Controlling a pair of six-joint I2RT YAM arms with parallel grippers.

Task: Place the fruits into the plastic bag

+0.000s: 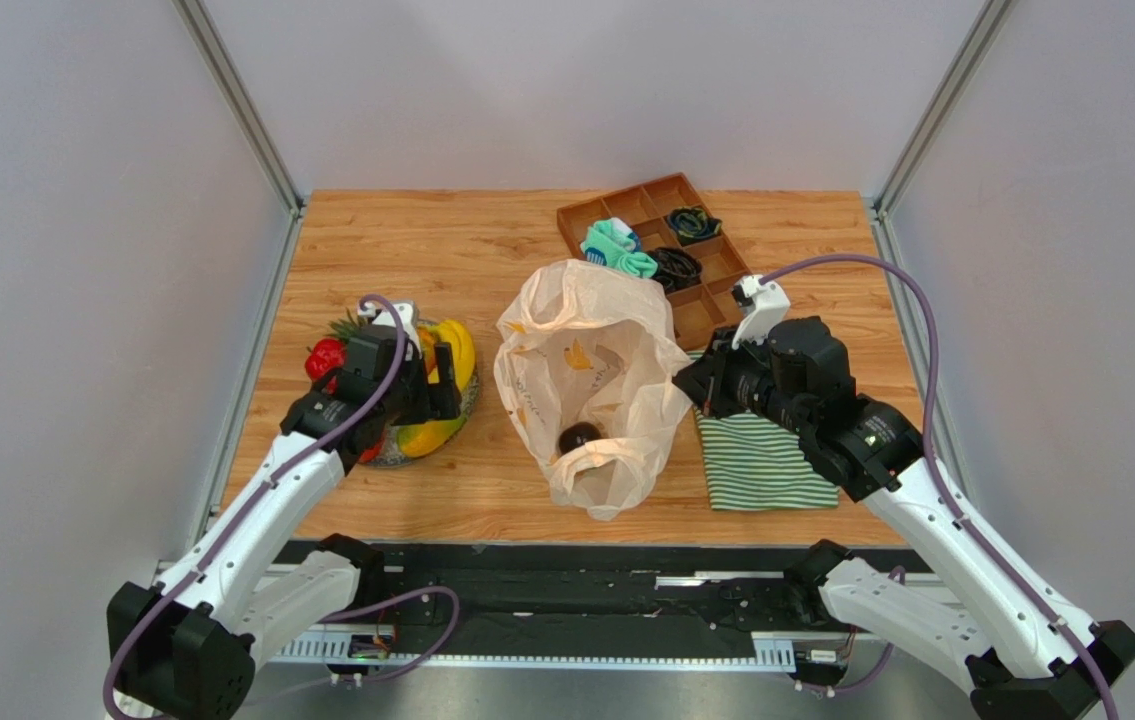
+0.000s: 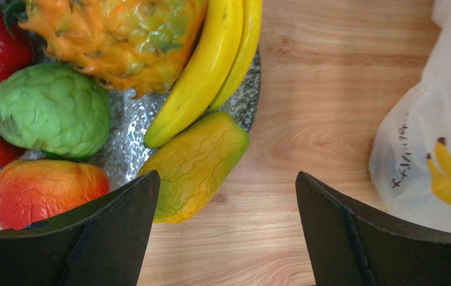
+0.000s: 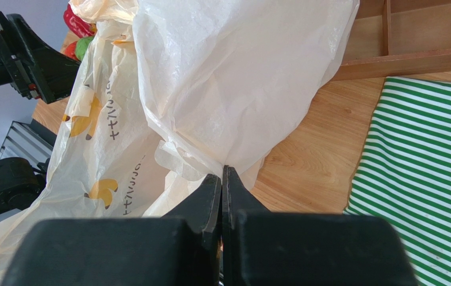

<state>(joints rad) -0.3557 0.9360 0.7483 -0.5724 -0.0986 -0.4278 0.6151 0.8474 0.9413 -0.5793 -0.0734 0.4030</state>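
Note:
The fruits lie on a grey speckled plate at the left: an orange pineapple, a yellow banana, a green fruit, a yellow-orange one and red ones. My left gripper is open and empty, just above the plate's right edge. The cream plastic bag stands open in the middle with one dark fruit inside. My right gripper is shut on the bag's edge and holds it up at the bag's right side.
A brown wooden compartment tray with teal and black cloth bundles stands behind the bag. A green-and-white striped cloth lies under my right arm. Bare wood shows between the plate and the bag.

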